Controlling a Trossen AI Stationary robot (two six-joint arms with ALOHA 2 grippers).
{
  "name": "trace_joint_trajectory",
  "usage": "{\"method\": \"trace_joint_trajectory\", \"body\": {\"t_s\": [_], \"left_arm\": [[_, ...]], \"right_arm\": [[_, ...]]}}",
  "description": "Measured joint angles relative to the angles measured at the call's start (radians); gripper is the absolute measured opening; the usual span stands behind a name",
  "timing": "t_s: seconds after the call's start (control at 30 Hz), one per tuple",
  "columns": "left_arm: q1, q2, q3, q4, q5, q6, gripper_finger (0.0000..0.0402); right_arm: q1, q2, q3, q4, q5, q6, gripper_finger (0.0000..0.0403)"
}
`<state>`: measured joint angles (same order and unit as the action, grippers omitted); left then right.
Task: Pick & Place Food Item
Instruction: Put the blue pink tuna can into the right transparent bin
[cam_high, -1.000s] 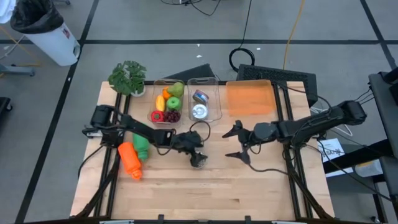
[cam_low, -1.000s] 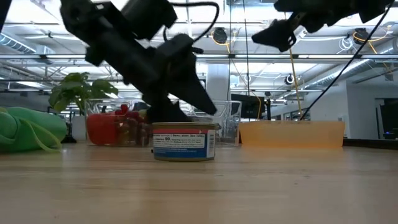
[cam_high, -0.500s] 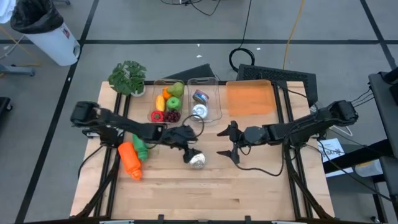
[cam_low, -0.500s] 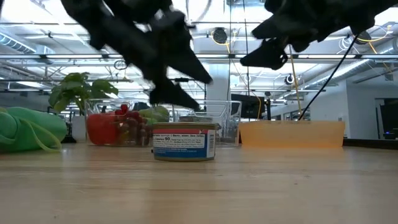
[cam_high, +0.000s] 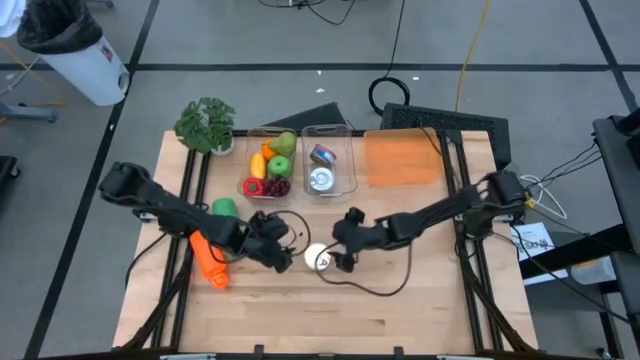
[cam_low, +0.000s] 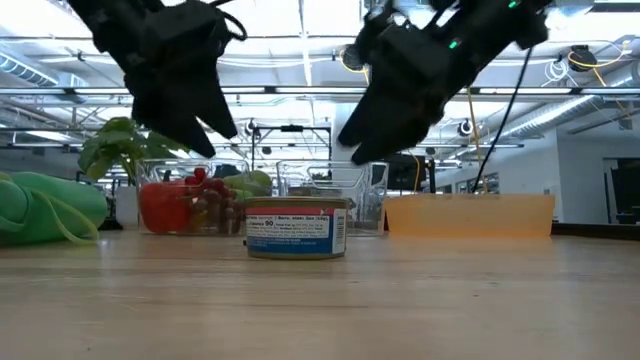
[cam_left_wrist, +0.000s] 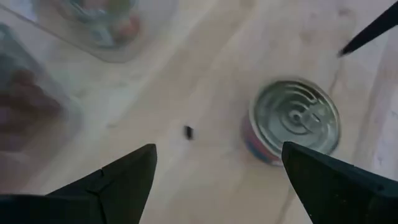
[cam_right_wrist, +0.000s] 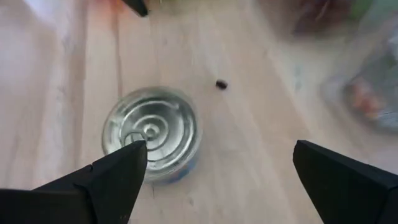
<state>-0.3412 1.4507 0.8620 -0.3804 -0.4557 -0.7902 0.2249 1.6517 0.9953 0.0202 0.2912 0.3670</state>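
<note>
A short tin can with a blue and red label (cam_high: 318, 258) stands upright on its base on the wooden table, also seen in the low view (cam_low: 296, 228). My left gripper (cam_high: 287, 246) is open, just left of the can and above table height (cam_low: 222, 145); its wrist view shows the can (cam_left_wrist: 295, 121) ahead, nearer one finger. My right gripper (cam_high: 339, 244) is open, just right of the can and raised over it (cam_low: 350, 152). In its wrist view the can's ringed lid (cam_right_wrist: 152, 134) lies beyond one finger.
At the far side stand a clear bin of fruit (cam_high: 270, 168), a clear bin of cans (cam_high: 328, 168), an orange tray (cam_high: 402, 158) and a potted plant (cam_high: 207, 125). An orange item (cam_high: 208, 260) and a green one (cam_high: 224, 209) lie left. Bare wood lies near the front edge.
My left gripper has drawn back from the can toward the table's left and risen. My right gripper has travelled left across the table toward the can and come lower. The can has stayed in place, upright.
</note>
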Motion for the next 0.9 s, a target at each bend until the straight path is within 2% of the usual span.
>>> {"method": "trace_joint_trajectory", "body": {"t_s": [0.13,0.3,0.5,0.67,0.8,0.9], "left_arm": [[-0.043,0.063,-0.002,0.024,-0.017,-0.044,0.0360],[-0.068,0.155,-0.001,0.120,-0.008,-0.037,0.0360],[-0.040,0.256,-0.001,0.274,0.014,0.056,0.0360],[0.011,0.310,-0.001,0.398,0.054,0.136,0.0360],[0.047,0.312,-0.001,0.403,0.100,0.161,0.0360],[0.072,0.298,-0.002,0.392,0.129,0.194,0.0360]], "right_arm": [[0.002,0.122,0.083,-0.059,-0.004,0.042,0.0384],[-0.002,0.177,0.156,-0.255,0.017,0.126,0.0384],[-0.014,0.133,0.163,-0.453,0.077,0.236,0.0384],[-0.021,0.065,0.159,-0.624,0.076,0.322,0.0384],[-0.021,0.024,0.159,-0.770,0.079,0.387,0.0384],[-0.021,0.006,0.159,-0.807,0.048,0.434,0.0384]]}}
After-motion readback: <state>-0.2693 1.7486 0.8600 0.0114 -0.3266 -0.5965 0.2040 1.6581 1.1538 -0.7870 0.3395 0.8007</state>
